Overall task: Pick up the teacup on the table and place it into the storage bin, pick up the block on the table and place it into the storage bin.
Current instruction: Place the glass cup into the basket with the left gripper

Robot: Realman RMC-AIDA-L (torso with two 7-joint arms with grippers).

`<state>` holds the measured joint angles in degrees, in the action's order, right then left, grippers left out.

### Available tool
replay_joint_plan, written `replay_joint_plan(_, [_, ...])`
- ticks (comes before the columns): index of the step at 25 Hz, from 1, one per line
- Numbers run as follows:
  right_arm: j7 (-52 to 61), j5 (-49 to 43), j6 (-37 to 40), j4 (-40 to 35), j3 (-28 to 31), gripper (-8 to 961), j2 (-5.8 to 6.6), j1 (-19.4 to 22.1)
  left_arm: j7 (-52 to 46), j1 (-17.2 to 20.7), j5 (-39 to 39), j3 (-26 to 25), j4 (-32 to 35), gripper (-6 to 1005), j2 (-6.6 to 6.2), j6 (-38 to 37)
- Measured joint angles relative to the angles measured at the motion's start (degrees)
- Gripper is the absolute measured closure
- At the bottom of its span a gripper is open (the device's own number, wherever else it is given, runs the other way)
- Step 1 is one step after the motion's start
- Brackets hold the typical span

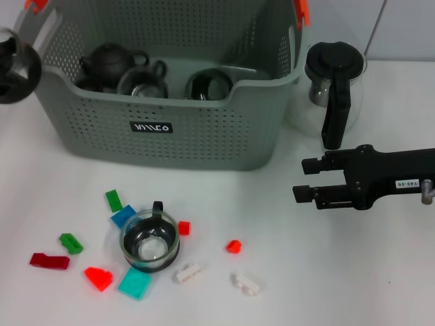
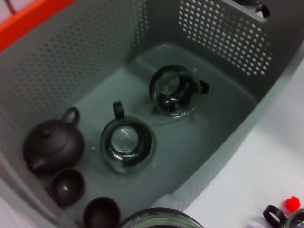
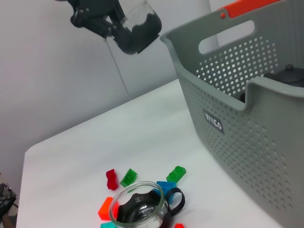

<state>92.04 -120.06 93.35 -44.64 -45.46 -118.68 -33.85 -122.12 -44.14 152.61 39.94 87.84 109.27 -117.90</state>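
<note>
- On the white table (image 1: 353,285), nearest the robot, small blocks lie scattered: a teal block (image 1: 134,283), a bright red one (image 1: 98,278), a dark red one (image 1: 49,261) and two white ones (image 1: 187,273).
- Among them stands a glass teacup (image 1: 150,241) with a black handle, upright, a blue block (image 1: 123,216) just beside it.
- To the right, the right gripper (image 1: 304,179) hovers over bare table, its fingers spread and holding nothing.
- Behind sits the grey storage bin (image 1: 170,129), already holding two glass cups (image 2: 127,144), a dark teapot (image 2: 51,144) and small dark cups.
- A glass pitcher (image 1: 331,85) stands beside the bin's right end.
- The left gripper (image 3: 102,16) is raised by the bin's left end, pinching a glass cup (image 1: 15,66).
- A plain pale wall (image 3: 57,71) lies beyond.
</note>
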Motion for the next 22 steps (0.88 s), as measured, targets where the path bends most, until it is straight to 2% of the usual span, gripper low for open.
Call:
replay_joint_plan(4, [0.0,0.0,-0.1,0.0,0.0,252,0.03,0.0,0.4,0.1,-0.4,-0.9,1.2,955,-0.18,-0.1])
replay_joint_plan(12, [-0.1,0.0,-0.3,0.0,0.1,254,0.03,-0.2,0.5,-0.3,-6.0,-3.0,4.6,956,-0.63,-0.1])
replay_joint_plan(17, [-0.1,0.0,-0.2,0.0,0.1,253,0.02,-0.1,0.6,-0.7,-10.7,-3.5,6.0,955,0.48,2.5])
replay_joint_plan(20, [-0.2,0.0,-0.2,0.0,0.1,253,0.03,-0.2,0.8,-1.0,-12.1,-2.1,5.9,954,1.88,5.9])
replay_joint_plan(22, [-0.2,0.0,-0.1,0.0,0.1,252,0.02,-0.2,0.8,-1.1,-12.2,0.5,5.4,954,3.15,8.7])
